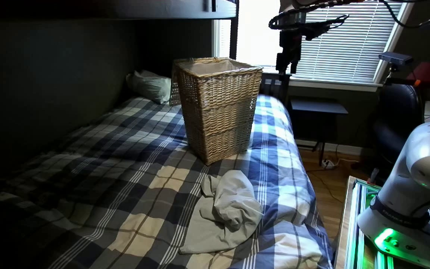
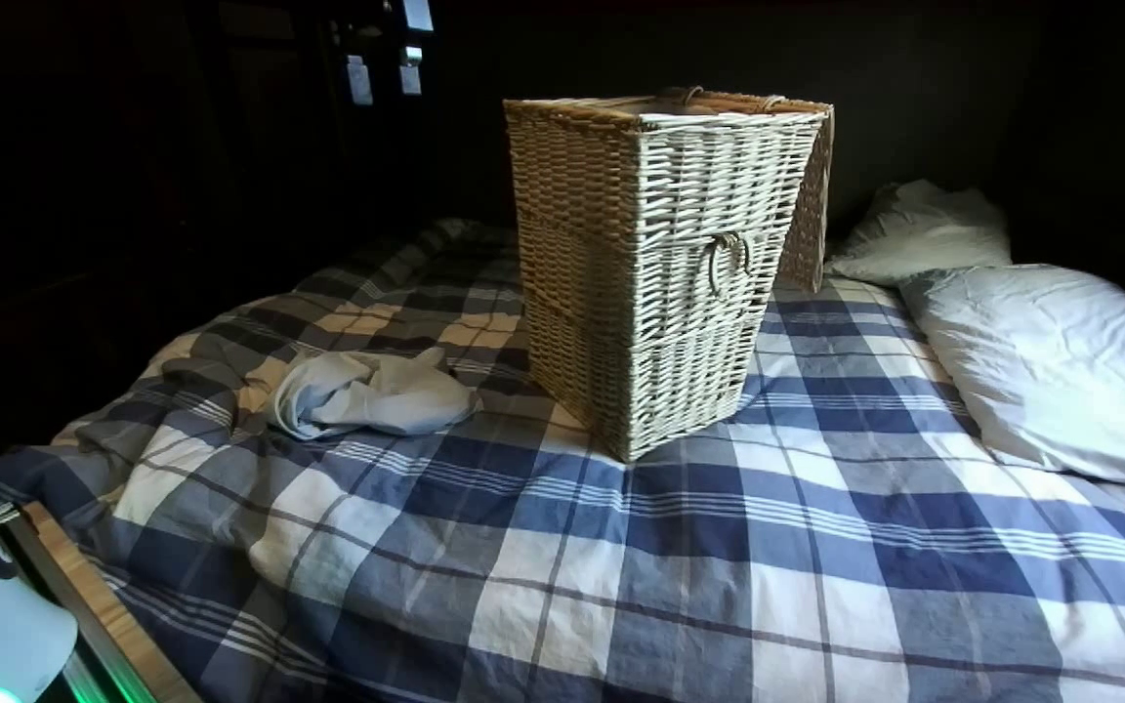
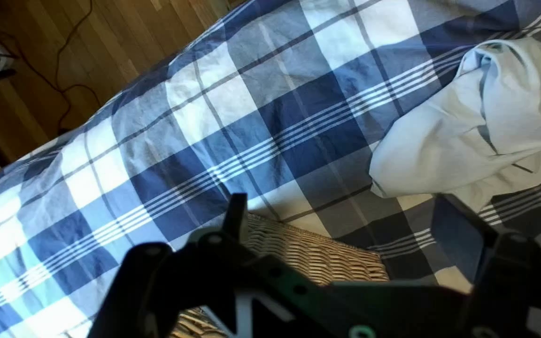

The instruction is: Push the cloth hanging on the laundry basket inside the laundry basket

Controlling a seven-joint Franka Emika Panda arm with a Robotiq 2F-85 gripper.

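Observation:
A tall wicker laundry basket [image 1: 224,116] stands upright on the bed, open at the top. It shows in both exterior views [image 2: 636,293], and part of its side shows low in the wrist view [image 3: 317,249]. A light grey cloth [image 1: 230,209] lies crumpled on the bed beside the basket, apart from it, also in an exterior view [image 2: 377,391] and the wrist view [image 3: 463,136]. No cloth hangs on the basket. My gripper [image 1: 286,71] is raised above the bed, pointing down, also in an exterior view [image 2: 385,78]. Its fingers [image 3: 345,211] are wide apart with nothing between them.
The basket's wicker lid [image 2: 807,215] hangs open on its far side. White pillows [image 2: 1061,371] lie on the plaid bed [image 2: 680,586]. A dark upper bunk rail [image 1: 185,10] runs overhead. A window [image 1: 342,48] and small dark table [image 1: 317,105] stand behind.

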